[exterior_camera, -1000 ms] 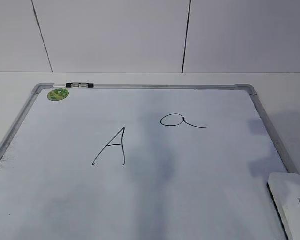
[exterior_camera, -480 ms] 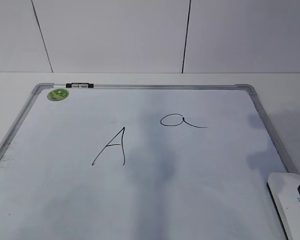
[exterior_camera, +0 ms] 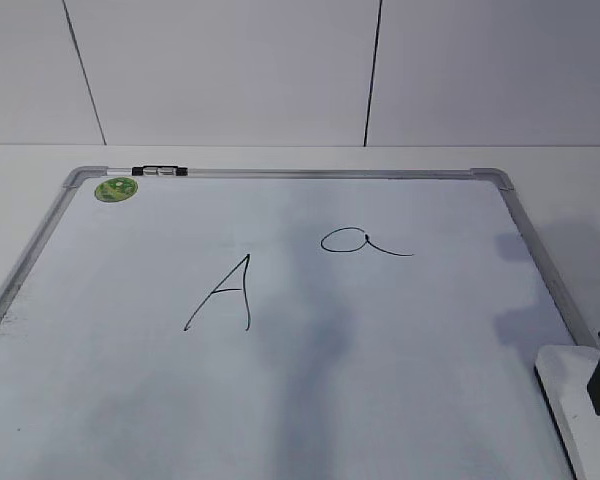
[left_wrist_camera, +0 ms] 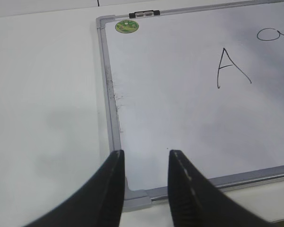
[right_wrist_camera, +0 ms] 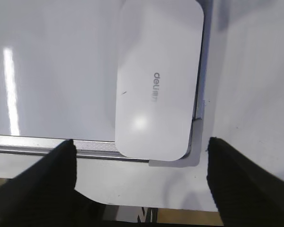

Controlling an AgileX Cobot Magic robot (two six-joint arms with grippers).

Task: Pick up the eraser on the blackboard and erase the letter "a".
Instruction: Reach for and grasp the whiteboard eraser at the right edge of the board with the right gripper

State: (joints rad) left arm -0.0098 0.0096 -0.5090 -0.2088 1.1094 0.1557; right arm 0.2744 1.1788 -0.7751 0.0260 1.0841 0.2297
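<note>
As the right gripper [right_wrist_camera: 139,175] drops into the near right corner of the exterior view, where a second ago just a sliver of dark finger showed and half a second ago a little more, the pick-up phase of the job is plainly under way. Its fingers stand wide apart in the right wrist view, one on either side of the eraser [right_wrist_camera: 156,78], above it and apparently not yet touching. The eraser, a white rounded block with grey lettering, lies flat at the near right corner of the blackboard [exterior_camera: 280,400], against the frame, and has not shifted across the three exterior pictures. Farther off and to the left, the letter "a" [exterior_camera: 365,242] sits untouched in thin black marker, right of the capital "A" [exterior_camera: 223,293]; a green magnet [exterior_camera: 116,189] and a marker [exterior_camera: 160,171] lie at the far left edge. Over the near left corner, the left gripper [left_wrist_camera: 146,189] hangs with its fingers slightly parted, holding nothing. By the look of it, the right arm must sink a little more and close on the block's long sides before any wiping begins; nothing is erased so far.
</note>
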